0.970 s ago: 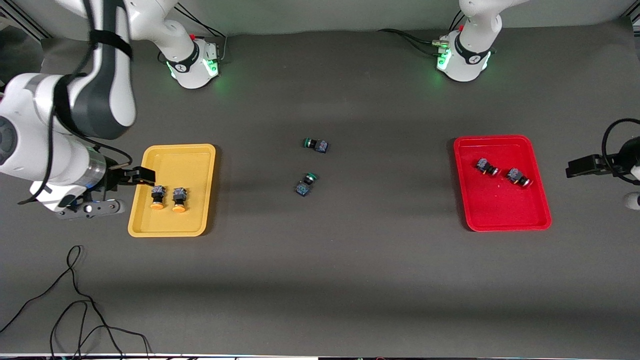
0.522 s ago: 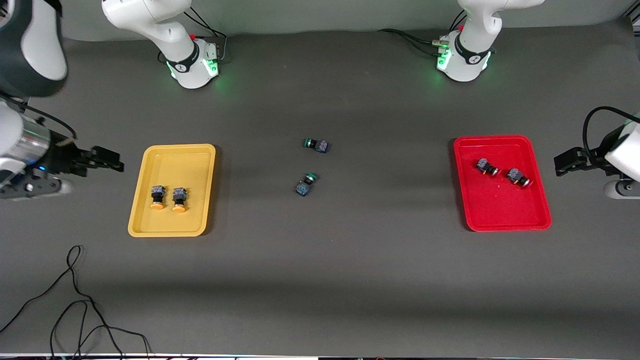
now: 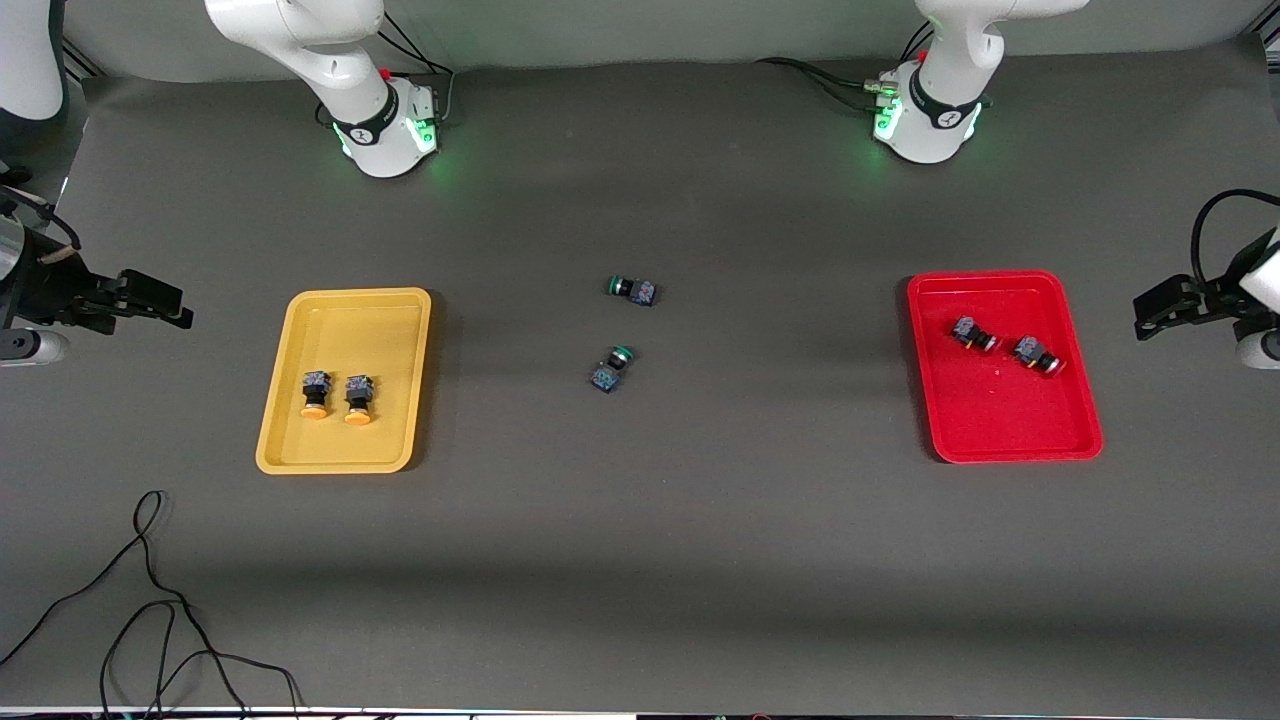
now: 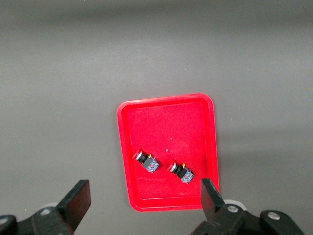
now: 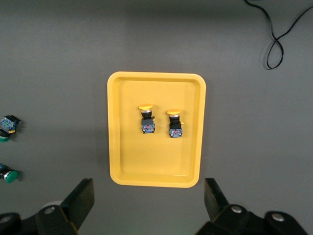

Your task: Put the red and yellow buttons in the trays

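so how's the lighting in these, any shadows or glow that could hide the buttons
Front view: even light, broad soft shadow bands across the table, green glow at both arm bases; the green-capped buttons read dark but visible. Left wrist view: the red tray is vivid, and the red buttons stay clear. Right wrist view: the yellow tray is evenly lit, and the yellow buttons are sharp.

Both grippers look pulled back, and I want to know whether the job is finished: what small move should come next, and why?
Probably none beyond parking: both yellow buttons lie in the yellow tray, both red buttons in the red tray. The right gripper and left gripper hang open and empty outside the trays.
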### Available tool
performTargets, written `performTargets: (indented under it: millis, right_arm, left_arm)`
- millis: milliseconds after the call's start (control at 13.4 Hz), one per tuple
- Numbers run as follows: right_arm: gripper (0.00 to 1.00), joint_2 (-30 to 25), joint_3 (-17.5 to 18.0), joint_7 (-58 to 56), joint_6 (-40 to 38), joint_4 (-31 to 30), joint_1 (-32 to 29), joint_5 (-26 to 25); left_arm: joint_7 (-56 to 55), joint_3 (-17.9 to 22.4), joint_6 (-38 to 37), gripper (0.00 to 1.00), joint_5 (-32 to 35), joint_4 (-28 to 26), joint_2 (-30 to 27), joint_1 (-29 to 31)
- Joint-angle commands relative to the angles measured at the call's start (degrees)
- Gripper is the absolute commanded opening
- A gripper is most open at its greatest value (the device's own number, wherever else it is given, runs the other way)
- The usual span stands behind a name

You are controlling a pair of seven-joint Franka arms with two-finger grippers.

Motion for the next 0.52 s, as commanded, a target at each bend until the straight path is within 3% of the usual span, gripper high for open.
performTargets:
  millis: [0, 448]
  right_arm:
    - [1.0, -0.7, 0.7, 1.7, -0.3, 0.1, 0.1, -1.7]
    - [1.0, -0.8, 1.3, 4.4, -1.6, 0.1, 0.2, -3.3]
  left_arm:
    - [0.3, -0.7, -3.4, 1.0, -0.9, 1.0, -1.6, -1.1]
    - [-0.8, -0.4, -4.8, 1.0, -0.9, 1.4, -1.8, -3.0]
